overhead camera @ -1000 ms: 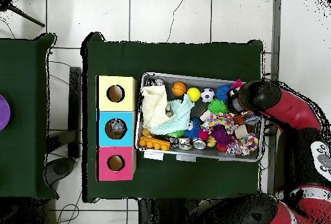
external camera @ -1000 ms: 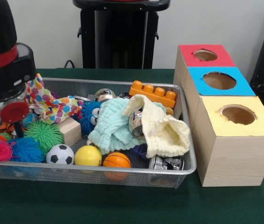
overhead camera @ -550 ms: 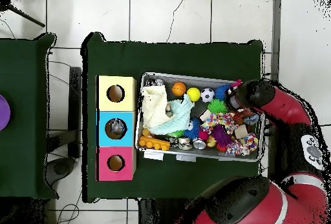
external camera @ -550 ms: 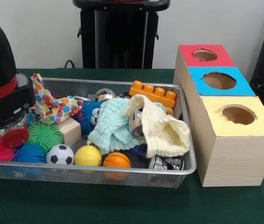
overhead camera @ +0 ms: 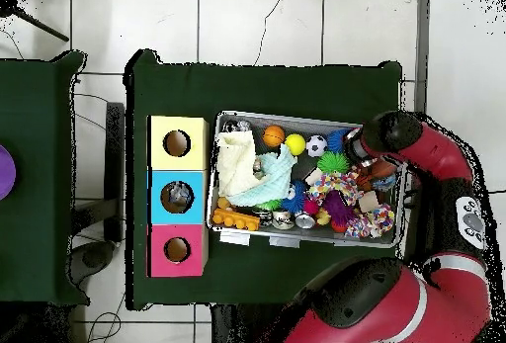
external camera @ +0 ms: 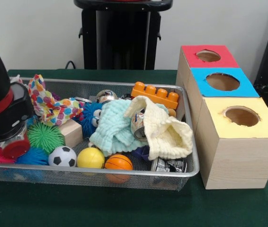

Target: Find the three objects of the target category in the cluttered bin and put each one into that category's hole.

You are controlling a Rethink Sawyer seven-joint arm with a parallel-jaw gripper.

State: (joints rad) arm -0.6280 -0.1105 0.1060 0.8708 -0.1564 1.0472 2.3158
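Beside 1 mesh bin (external camera: 191, 166), 3 holed boxes (external camera: 238, 137), 1 arm's pincer (external camera: 11, 144) over spiky balls (external camera: 45, 136), grip unclear

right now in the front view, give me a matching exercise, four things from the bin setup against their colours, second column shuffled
Things:
1. toy building block
2. ball beside the soccer ball
3. spiky ball by the wooden block
4. top of the middle box

Colours:
A. blue
B. green
C. orange
D. yellow

Pairs: 1-C, 2-D, 3-B, 4-A
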